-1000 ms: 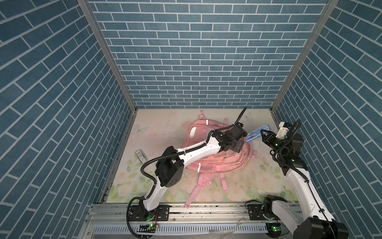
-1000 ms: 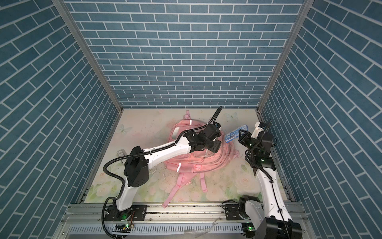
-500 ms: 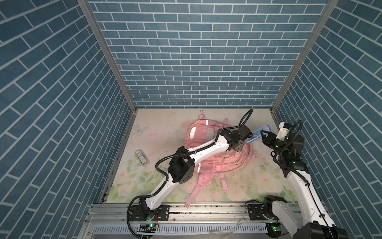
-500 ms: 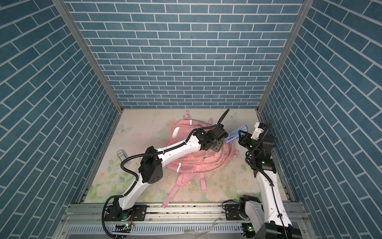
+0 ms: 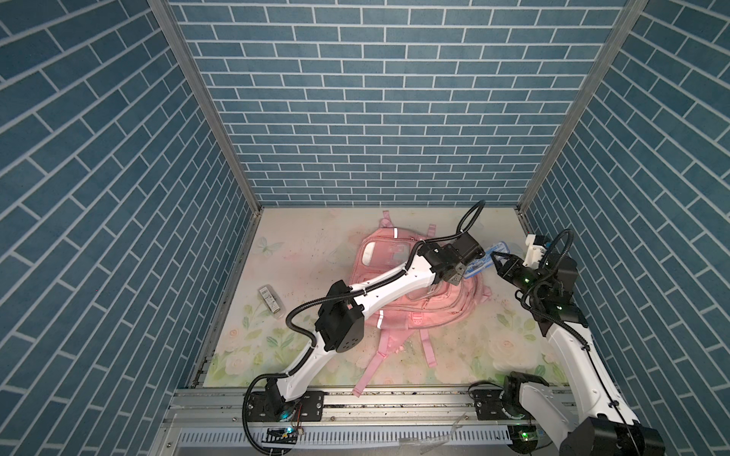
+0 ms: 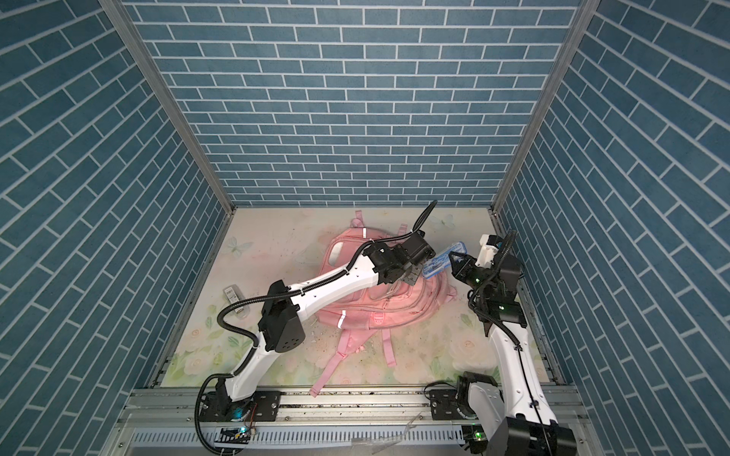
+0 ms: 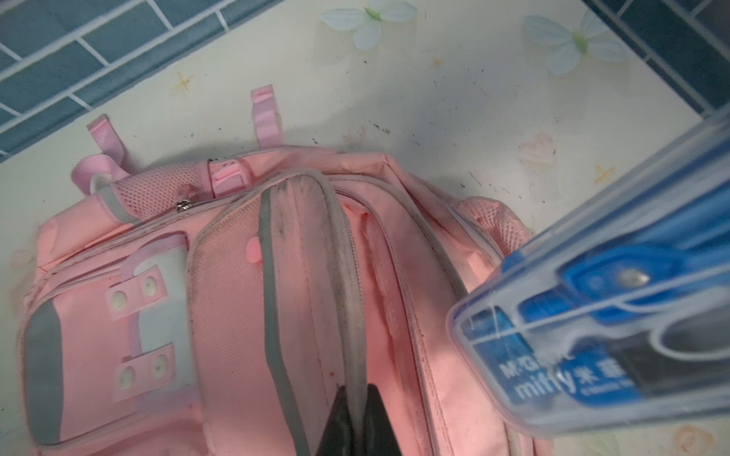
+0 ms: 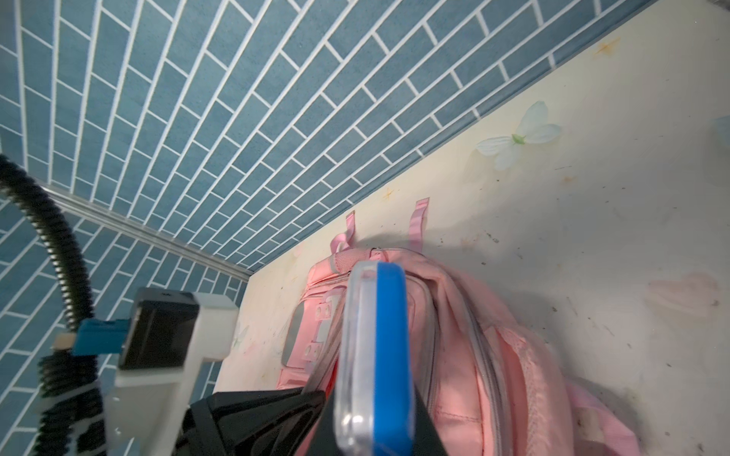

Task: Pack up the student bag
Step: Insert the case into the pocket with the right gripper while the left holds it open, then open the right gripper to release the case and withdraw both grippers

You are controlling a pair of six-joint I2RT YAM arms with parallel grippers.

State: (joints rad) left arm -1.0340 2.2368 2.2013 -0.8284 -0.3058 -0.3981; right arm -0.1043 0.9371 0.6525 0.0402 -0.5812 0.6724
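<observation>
- Blue brick walls (image 5: 375, 118) close in a floral counter (image 5: 308, 244) on three sides.
- We see the bag (image 5: 430, 312) lying flat on the counter, mid-width and toward the back. Its straps (image 5: 375, 363) trail toward the front rail (image 5: 395, 398).
- Our left hand (image 7: 355, 410) reaches across the bag to its right part. Its fingers are pressed together, pinching the grey-edged lip (image 7: 347, 276) of a bag opening, and the lip stands up as a ridge in the left wrist view.
- Just beside that lip a pocket (image 7: 379, 316) gapes, with pink lining showing.
- Our right hand (image 8: 375, 426) pinches a clear blue case (image 8: 379, 335) by one end and holds it edge-up over the bag's right side.
- In both top views the case hangs between the two hands, its free end just beside the left hand.
- We find a small labelled pack (image 5: 270, 300) lying alone near the left wall, well apart from the bag.
</observation>
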